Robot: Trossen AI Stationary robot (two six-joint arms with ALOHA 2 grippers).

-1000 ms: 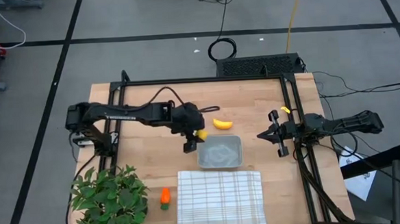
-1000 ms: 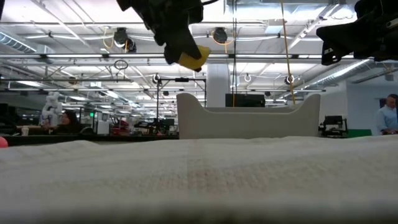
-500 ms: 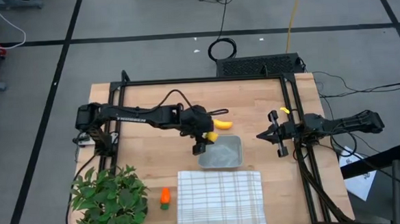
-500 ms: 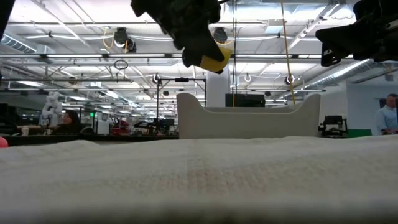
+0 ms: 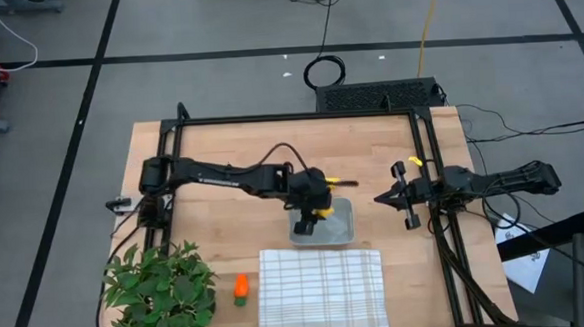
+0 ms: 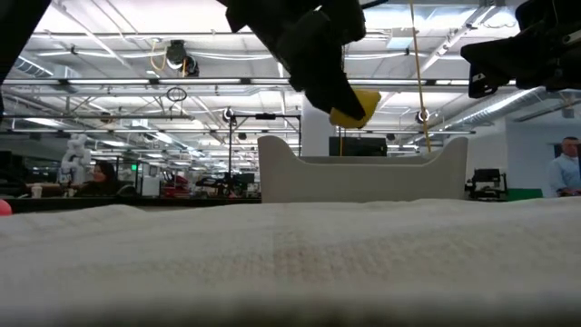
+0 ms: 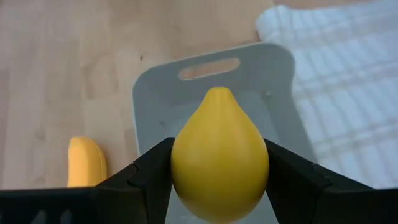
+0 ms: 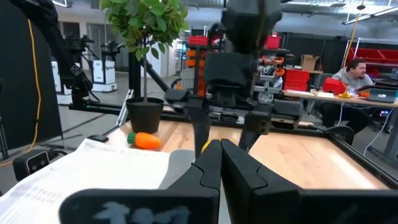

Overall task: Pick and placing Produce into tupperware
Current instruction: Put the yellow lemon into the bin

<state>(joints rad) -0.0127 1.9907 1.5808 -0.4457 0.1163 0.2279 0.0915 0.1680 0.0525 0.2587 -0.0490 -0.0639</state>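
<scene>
My left gripper (image 5: pixel 310 217) hangs over the translucent grey tupperware (image 5: pixel 331 228), shut on the yellow lemon (image 7: pixel 219 165). In the low view the lemon (image 6: pixel 356 104) hangs a little above the tupperware's rim (image 6: pixel 363 171). The banana (image 7: pixel 86 163) lies on the wood beside the tupperware; in the high view my left arm covers part of it. The orange carrot (image 5: pixel 240 286) lies near the table's near edge, between the plant and the cloth. My right gripper (image 5: pixel 382 197) waits shut in the air at the table's right side. My left gripper pinches the lemon at its wide middle (image 7: pixel 183 163), one finger (image 7: pixel 149 174) on each side. The fingers come from above, slanting down from the table's left. The lemon is lifted clear, with its pointed end (image 7: pixel 217 93) facing away from the gripper over the tupperware's floor.
A white checked cloth (image 5: pixel 321 289) lies on the near side of the tupperware. A leafy green plant (image 5: pixel 158 289) stands at the near left corner. Bare wood shows between the tupperware and my right arm. People sit at desks in the room behind.
My left gripper has carried the lemon toward the table's right, from the tupperware's left side to above it, and has sunk a little. It has stayed shut on the lemon. My right arm has kept still.
</scene>
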